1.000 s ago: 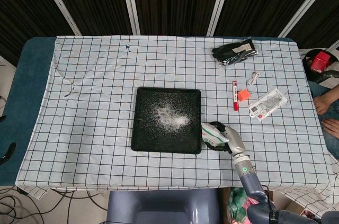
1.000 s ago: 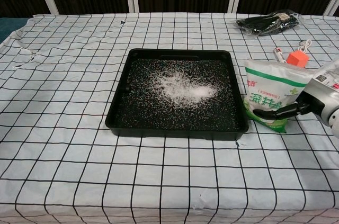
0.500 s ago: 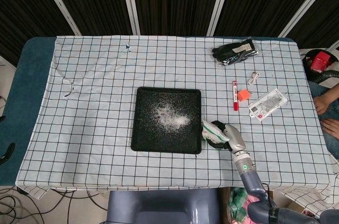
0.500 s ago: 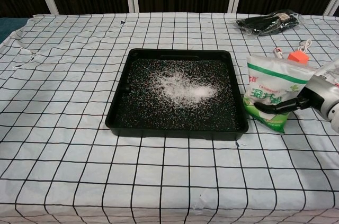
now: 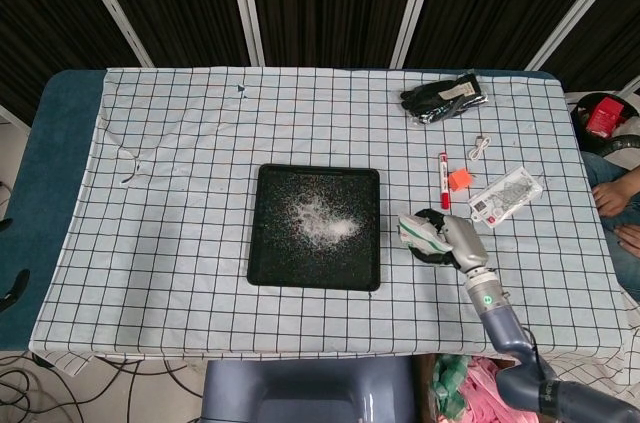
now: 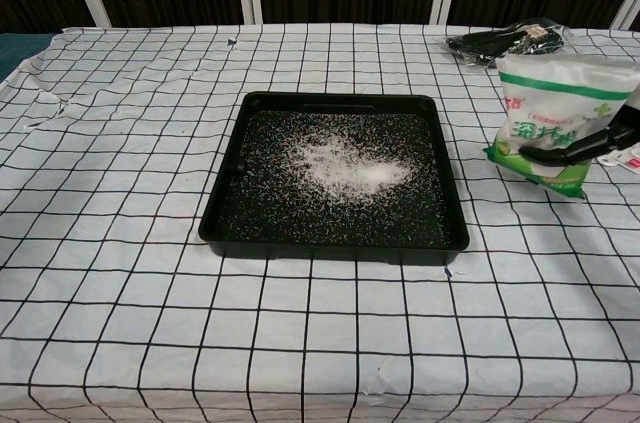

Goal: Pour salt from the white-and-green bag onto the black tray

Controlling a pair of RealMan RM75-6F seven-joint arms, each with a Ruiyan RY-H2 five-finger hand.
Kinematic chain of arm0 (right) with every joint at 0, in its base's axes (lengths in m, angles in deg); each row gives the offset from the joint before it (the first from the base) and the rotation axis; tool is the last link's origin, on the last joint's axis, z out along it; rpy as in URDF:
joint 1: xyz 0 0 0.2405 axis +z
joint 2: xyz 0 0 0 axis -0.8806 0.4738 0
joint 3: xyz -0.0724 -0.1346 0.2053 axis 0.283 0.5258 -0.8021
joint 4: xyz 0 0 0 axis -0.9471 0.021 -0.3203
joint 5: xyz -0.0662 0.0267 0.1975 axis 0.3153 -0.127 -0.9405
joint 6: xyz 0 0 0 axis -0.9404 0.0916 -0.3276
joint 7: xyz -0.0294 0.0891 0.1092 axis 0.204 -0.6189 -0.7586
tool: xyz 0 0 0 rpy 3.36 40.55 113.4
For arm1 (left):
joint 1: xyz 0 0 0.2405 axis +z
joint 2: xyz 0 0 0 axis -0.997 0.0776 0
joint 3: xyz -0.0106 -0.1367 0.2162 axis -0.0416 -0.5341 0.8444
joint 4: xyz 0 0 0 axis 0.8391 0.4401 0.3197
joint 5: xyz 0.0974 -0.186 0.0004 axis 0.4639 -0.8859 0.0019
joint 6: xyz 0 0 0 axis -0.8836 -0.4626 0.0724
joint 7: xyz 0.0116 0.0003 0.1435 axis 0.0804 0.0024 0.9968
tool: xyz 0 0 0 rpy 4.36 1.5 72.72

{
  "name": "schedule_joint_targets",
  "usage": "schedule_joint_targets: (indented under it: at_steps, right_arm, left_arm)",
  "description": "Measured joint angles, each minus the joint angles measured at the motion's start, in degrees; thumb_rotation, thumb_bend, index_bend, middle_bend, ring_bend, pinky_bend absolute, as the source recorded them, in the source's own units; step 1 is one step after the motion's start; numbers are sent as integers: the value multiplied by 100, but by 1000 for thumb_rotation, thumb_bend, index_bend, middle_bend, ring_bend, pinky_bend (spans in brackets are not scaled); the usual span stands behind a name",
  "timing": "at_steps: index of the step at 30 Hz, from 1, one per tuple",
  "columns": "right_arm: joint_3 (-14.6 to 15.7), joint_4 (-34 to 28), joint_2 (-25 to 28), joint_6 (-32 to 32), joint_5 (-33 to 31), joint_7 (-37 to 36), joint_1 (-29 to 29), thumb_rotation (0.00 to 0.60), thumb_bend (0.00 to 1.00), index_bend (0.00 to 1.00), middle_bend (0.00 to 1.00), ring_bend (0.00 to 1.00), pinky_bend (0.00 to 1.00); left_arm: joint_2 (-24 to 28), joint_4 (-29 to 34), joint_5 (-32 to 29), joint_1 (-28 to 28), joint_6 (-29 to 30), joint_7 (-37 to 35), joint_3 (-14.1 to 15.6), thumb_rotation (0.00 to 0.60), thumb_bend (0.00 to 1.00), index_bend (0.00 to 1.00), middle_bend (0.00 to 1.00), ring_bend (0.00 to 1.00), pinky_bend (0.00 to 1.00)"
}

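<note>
The black tray [image 5: 268, 243] [image 6: 445, 213] lies at the table's middle with a patch of white salt [image 5: 318, 218] [image 6: 340, 165] spread over it. To its right my right hand [image 5: 458, 241] [image 6: 600, 143] grips the white-and-green salt bag [image 5: 418, 233] [image 6: 548, 113], which stands upright and lifted a little above the cloth, apart from the tray's right rim. In the chest view only dark fingertips [image 6: 565, 153] across the bag's lower front show. Of my left hand only dark fingertips show, at the far left edge of the head view.
Behind the bag lie a red marker [image 5: 443, 181], an orange block [image 5: 459, 179], a white cable [image 5: 481, 147] and a clear packet [image 5: 505, 197]. Black gloves [image 5: 443, 96] [image 6: 505, 43] sit at the far right corner. The checked cloth [image 5: 160, 193] covers the table.
My right hand has carried the bag up and to the right, away from the tray's front right corner. The tray and salt have not moved.
</note>
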Motion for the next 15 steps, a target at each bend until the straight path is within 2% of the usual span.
schedule_joint_targets:
  at_steps: [4, 9, 15]
  right_arm:
    - [-3, -501, 699, -395, 34, 234, 168, 600, 450, 530, 464, 565, 457]
    - [-58, -1088, 1552, -1184, -72, 695, 559, 600, 449, 541, 475, 567, 457]
    - [-155, -1426, 2171, -2467, -659, 1173, 1271, 600, 453, 542, 484, 575, 457]
  left_arm:
    - [56, 22, -84, -7, -112, -6, 6, 600, 298, 175, 87, 26, 130]
    - [129, 133, -160, -16, -288, 64, 47, 600, 298, 175, 88, 26, 118]
    - [279, 376, -443, -63, -733, 251, 97, 600, 298, 174, 86, 25, 108]
